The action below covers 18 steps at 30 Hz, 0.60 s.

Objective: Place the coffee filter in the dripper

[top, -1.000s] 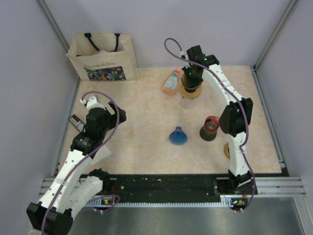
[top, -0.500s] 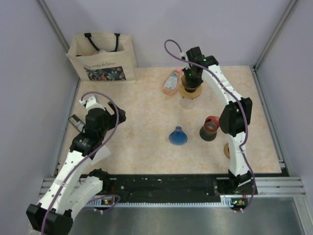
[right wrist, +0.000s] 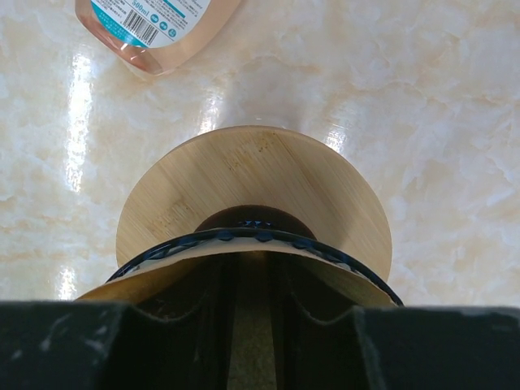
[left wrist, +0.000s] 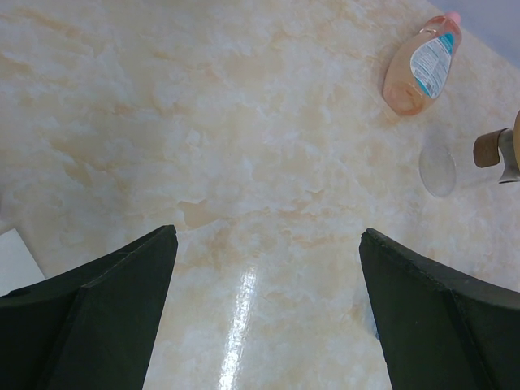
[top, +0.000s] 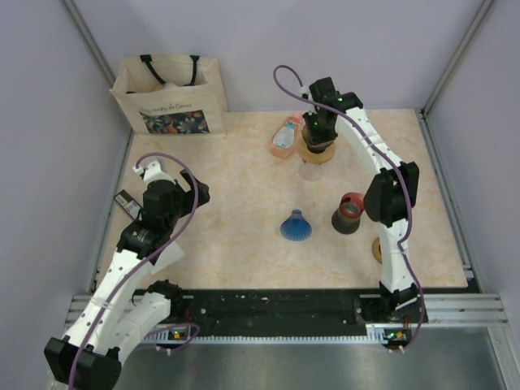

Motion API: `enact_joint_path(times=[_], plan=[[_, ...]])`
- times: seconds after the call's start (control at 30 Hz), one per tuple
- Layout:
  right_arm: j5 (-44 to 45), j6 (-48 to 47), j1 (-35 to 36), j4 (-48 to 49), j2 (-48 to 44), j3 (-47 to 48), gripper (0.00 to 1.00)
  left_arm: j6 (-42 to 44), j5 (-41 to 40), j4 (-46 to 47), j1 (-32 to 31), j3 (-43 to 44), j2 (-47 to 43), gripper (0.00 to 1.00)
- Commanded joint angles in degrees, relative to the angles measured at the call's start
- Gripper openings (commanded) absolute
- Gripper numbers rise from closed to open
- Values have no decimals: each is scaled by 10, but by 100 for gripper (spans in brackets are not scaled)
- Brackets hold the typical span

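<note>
Overhead view of a pale marbled counter (top: 236, 187). The right gripper (top: 317, 136) reaches to the far side and hangs directly above a round, bamboo-collared dripper (right wrist: 252, 175) that stands on a clear glass vessel (top: 309, 169). In the right wrist view a tan, cone-shaped coffee filter (right wrist: 337, 278) with a thin dark rim sits between the jaws, just over the dripper's dark centre hole. The jaws appear clenched on its near wall (their tips are mostly out of frame, so this is a judgement). Whether the coffee filter touches the collar cannot be told. The left gripper (left wrist: 264, 313) is held raised near the counter's left edge, jaws spread wide with nothing between them. A peach plastic bottle (top: 284, 136) lies just beside the dripper. A blue cone (top: 296, 225) and a dark cup with a red rim (top: 349, 213) stand nearer the arms.

The coffee filter looks light and thin-walled, likely to crumple or tilt. A gentle pinch at the rim, then a release straight over the hole, would suit it.
</note>
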Motion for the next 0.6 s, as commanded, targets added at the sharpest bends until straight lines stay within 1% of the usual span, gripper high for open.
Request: enact_joint_path(times=[0.0,0.03,0.1,0.13,0.57], plan=[[12,9,8,7,-4,5,25,-2,10,20,4,-3,-4,99],[13,8,7,8,-4,5,24,-1,9,20,4,-3,-4,99],[11,8,7,8,-4,5,16,0,8,18,4,-4,-8,99],[10,7,8,8,-4,7,15,-1,7,17,4,-4,-10,99],[4,9,8,8,-28,23,17,0,9,18,4,-4,-7,99]])
